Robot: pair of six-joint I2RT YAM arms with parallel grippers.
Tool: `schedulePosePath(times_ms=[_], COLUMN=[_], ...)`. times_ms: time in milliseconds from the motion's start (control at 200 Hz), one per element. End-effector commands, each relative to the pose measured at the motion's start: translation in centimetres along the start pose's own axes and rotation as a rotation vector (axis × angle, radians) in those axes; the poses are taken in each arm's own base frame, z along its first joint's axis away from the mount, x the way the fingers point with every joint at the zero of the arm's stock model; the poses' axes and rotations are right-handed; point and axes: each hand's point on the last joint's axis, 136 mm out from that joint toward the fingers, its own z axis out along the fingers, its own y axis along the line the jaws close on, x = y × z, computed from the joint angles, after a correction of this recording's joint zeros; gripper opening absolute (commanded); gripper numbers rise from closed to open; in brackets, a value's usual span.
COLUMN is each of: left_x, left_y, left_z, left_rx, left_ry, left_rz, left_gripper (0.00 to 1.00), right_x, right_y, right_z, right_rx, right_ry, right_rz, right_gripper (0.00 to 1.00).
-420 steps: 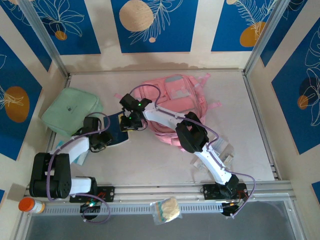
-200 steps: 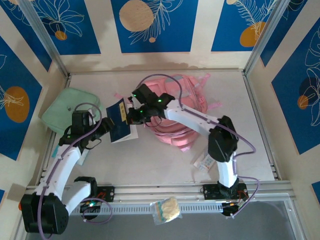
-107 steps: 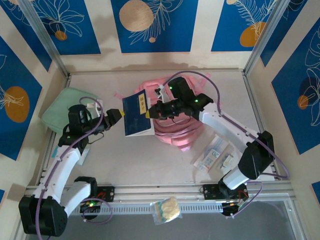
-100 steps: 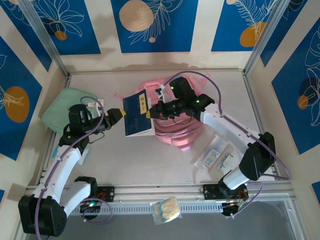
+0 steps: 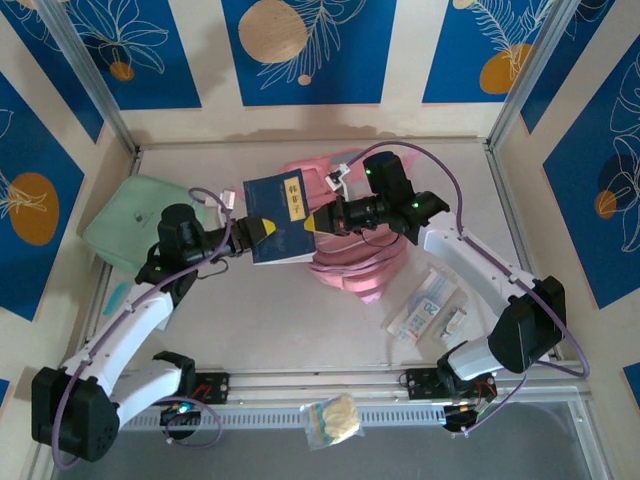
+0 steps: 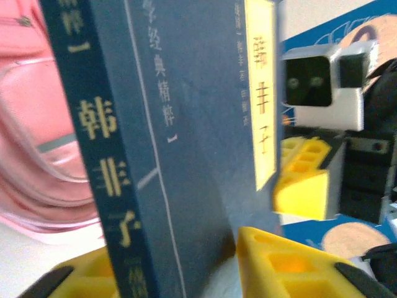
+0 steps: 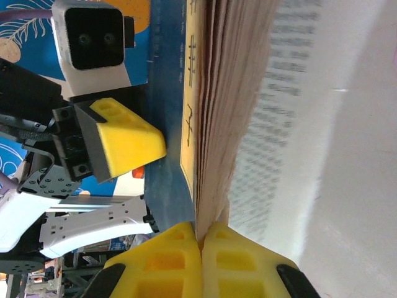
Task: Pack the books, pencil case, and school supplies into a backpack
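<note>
A dark navy book (image 5: 283,215) with a yellow label hangs upright above the table, in front of the pink backpack (image 5: 352,272). My left gripper (image 5: 256,231) is open around its left edge; the spine and cover (image 6: 186,155) stand between the yellow fingers (image 6: 291,267). On the book's right edge my right gripper (image 5: 322,221) is shut, pinching the page block (image 7: 229,124) at its corner (image 7: 201,231). The school supplies, a white packet (image 5: 424,308) and small white pieces (image 5: 458,322), lie at the right. A mint-green pencil case (image 5: 138,222) rests at the left.
The backpack (image 6: 37,124) lies just behind the book, under the right arm. A small snack bag (image 5: 335,419) sits on the front rail. Walls close the table on three sides. Bare tabletop shows in front of the backpack.
The right gripper has lifted the book and carried it right and back, over the backpack. The left arm has followed and brought its open fingers around the book's left edge.
</note>
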Motion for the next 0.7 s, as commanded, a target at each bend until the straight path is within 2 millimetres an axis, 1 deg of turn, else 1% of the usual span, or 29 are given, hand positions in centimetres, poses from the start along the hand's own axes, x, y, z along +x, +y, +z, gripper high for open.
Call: schedulePosePath(times_ms=[0, 35, 90, 115, 145, 180, 225, 310, 340, 375, 445, 555, 625, 695], left_x=[-1.1, -1.0, -1.2, -1.4, -1.6, -1.9, -2.1, -2.3, -2.3, -2.3, -2.4, -2.2, -2.2, -2.2], left_y=[-3.4, -3.7, -4.1, -4.2, -4.4, -4.7, -5.1, -6.4, -6.8, -7.4, -7.8, -7.5, -6.9, -6.2], left_z=[0.3, 0.4, 0.3, 0.3, 0.3, 0.2, 0.4, 1.0, 1.3, 1.7, 2.5, 3.9, 4.5, 4.8], left_rx=[0.089, 0.096, 0.1, 0.1, 0.099, 0.101, 0.113, 0.159, 0.176, 0.194, 0.202, 0.207, 0.193, 0.178], left_ry=[-0.016, -0.013, -0.02, -0.027, -0.038, -0.046, -0.049, -0.056, -0.054, -0.053, -0.052, -0.037, -0.033, -0.031], left_rz=[0.075, 0.075, 0.076, 0.078, 0.082, 0.084, 0.084, 0.081, 0.081, 0.084, 0.086, 0.08, 0.063, 0.056], left_gripper=[0.14, 0.11, 0.06, 0.03, 0.0, 0.0, 0.0, 0.0, 0.0, 0.0, 0.0, 0.0, 0.0, 0.0], right_x=[0.4, 0.5, 0.6, 0.7, 0.7, 0.7, 0.7, 1.0, 1.2, 1.3, 1.3, 1.2, 1.2, 1.1], right_y=[-0.1, -0.2, -0.6, -0.8, -1.3, -1.9, -2.4, -2.9, -2.8, -2.6, -1.5, 0.6, 1.1, 1.0], right_z=[-0.4, -0.5, -0.7, -0.8, -1.1, -1.4, -1.8, -2.1, -2.0, -1.9, -1.7, -1.8, -2.1, -2.5], right_rx=[-0.022, -0.02, -0.012, -0.005, 0.008, 0.016, 0.008, -0.026, -0.045, -0.065, -0.128, -0.233, -0.255, -0.246], right_ry=[0.002, 0.004, 0.0, -0.005, -0.012, -0.021, -0.029, -0.035, -0.025, -0.016, -0.005, -0.005, -0.01, -0.025], right_rz=[-0.028, -0.028, -0.025, -0.021, -0.005, 0.018, 0.047, 0.098, 0.109, 0.115, 0.112, 0.074, 0.077, 0.082], right_gripper=[0.0, 0.01, 0.11, 0.17, 0.27, 0.4, 0.53, 0.74, 0.82, 0.88, 0.91, 0.91, 0.85, 0.76])
